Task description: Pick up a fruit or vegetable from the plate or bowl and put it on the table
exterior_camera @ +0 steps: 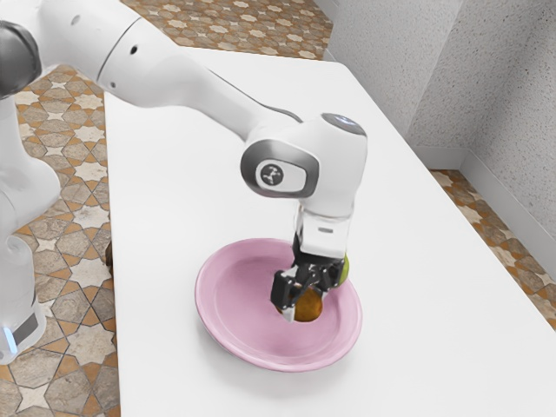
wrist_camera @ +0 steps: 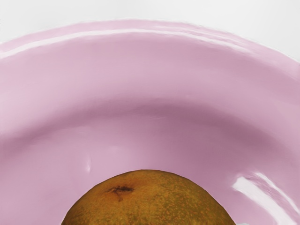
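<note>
Patterned stone tiles cover the floor (exterior_camera: 87, 343) in the exterior view, with pale stars and brown and orange pieces, and a speckled grey wall (exterior_camera: 382, 78) with a pale skirting board (exterior_camera: 439, 158) stands on the exterior view's right. The long white tabletop (exterior_camera: 174, 191) runs between them, its corners rounded.

The white arm (exterior_camera: 161, 65) comes in from the exterior view's upper left, reaches over the tabletop and bends down at its wrist, so the black tool (exterior_camera: 306, 298) points down into a round pink plate (exterior_camera: 234, 304). Inside the plate, right at the tool's lower end, sits an orange-brown fruit (exterior_camera: 309, 306), partly hidden by the tool. I can't tell how far open the tool is, or whether it has hold of this fruit. A green fruit (exterior_camera: 344, 269) peeks out from behind the tool, on the exterior view's right; most of it is hidden. Just past the tabletop's long edge, on the exterior view's left, a bit of something dark (exterior_camera: 109, 258) shows, too little to name.

In the wrist view, the same brown fruit appears close under the hand, with its rounded top, finely speckled skin and small dark scar. The plate's smooth wall curves around beyond it, with a glossy streak along the rim and bright reflections near the fruit. Past the rim lies white tabletop.
</note>
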Robot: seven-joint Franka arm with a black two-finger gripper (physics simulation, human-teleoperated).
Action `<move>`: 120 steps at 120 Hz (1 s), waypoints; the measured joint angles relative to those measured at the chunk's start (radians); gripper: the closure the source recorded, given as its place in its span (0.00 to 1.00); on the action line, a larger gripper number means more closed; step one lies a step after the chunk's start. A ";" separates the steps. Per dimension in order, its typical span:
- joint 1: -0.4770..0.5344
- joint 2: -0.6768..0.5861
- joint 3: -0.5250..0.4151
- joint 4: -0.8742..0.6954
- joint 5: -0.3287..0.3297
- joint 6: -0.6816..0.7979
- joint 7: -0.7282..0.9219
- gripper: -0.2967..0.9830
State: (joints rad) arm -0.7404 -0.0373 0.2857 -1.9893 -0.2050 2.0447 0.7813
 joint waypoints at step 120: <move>0.456 0.368 0.056 0.471 -0.058 -0.008 0.305 0.38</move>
State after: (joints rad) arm -0.2840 0.3306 0.3420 -1.5187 -0.2631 2.0364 1.0863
